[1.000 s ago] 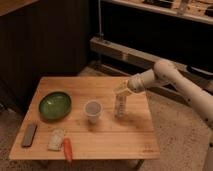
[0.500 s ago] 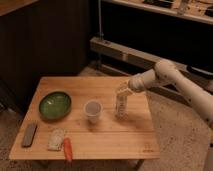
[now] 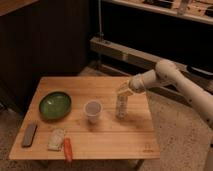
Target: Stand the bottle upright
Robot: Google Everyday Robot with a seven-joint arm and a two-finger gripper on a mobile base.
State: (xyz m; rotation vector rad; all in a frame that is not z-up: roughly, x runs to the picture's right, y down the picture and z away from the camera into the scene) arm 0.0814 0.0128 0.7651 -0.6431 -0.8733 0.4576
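Camera view: the gripper (image 3: 124, 90) sits atop the bottle (image 3: 121, 106), upright just right of the cup (image 3: 93, 110) (grip state unclear), likely releasing it.

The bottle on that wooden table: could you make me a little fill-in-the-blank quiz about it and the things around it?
1. The bottle stands ____ on the table.
2. The gripper is at the ____ end of the bottle.
3. The cup sits between the bottle and the ____ bowl.

Missing words: upright; top; green.
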